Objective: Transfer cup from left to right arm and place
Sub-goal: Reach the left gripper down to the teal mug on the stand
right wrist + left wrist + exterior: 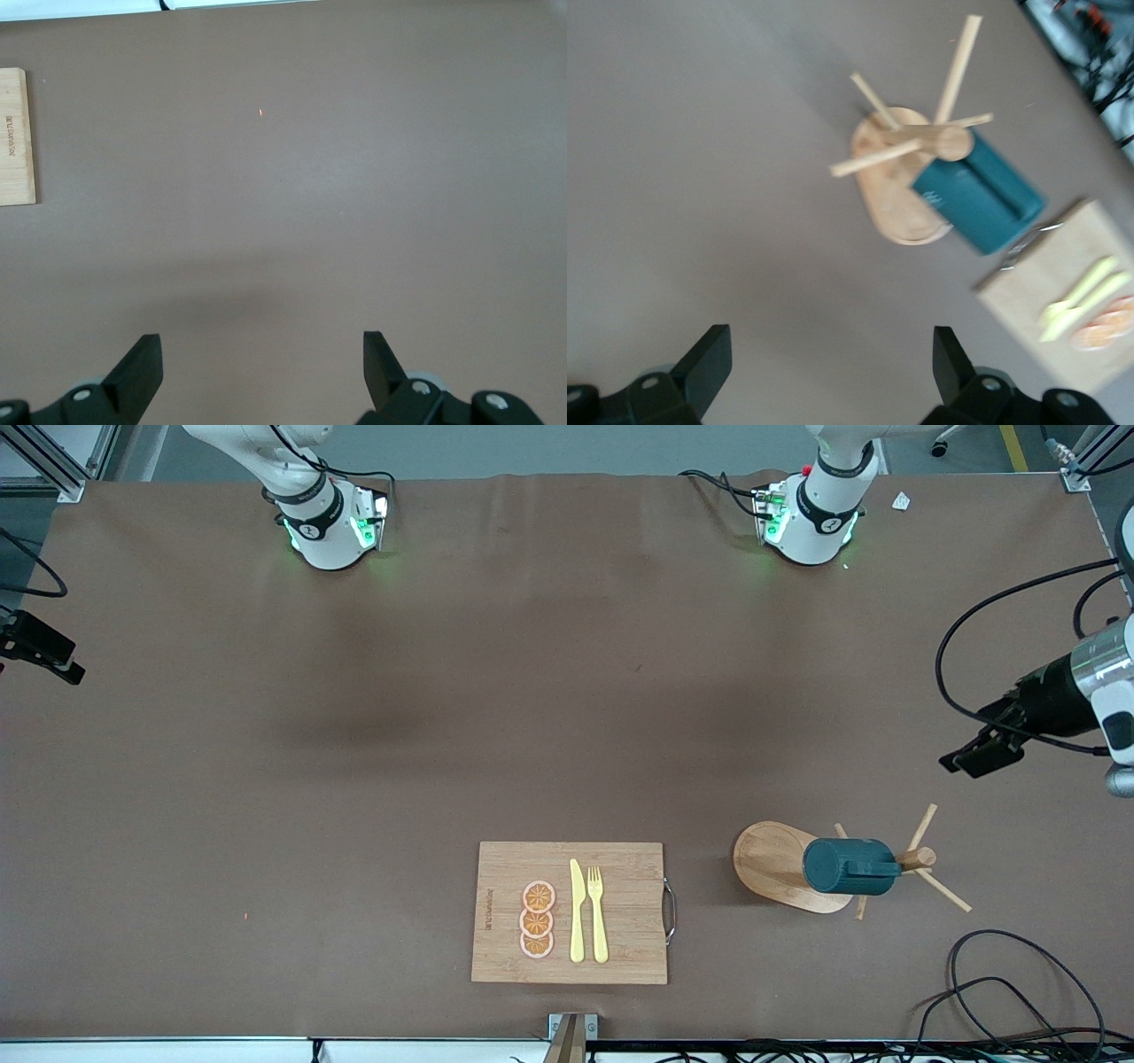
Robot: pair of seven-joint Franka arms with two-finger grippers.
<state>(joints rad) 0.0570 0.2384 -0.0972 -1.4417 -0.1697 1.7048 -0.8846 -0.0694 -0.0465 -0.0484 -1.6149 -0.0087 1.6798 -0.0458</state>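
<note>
Dark teal cup (849, 865), brown table (354, 779)

Counting what is sitting on the table

One cup (848, 865) is hanging on one wooden mug tree (788, 866), at 3 o'clock from one cutting board (620, 912). The board is carrying three orange slices (537, 919), one yellow knife (576, 911) and one yellow fork (597, 912). Two arms are showing two grippers.

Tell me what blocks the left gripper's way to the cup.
Nothing visible. The open left gripper is over bare table; the cup hangs on the wooden mug tree, whose pegs stick out close around it.
</note>
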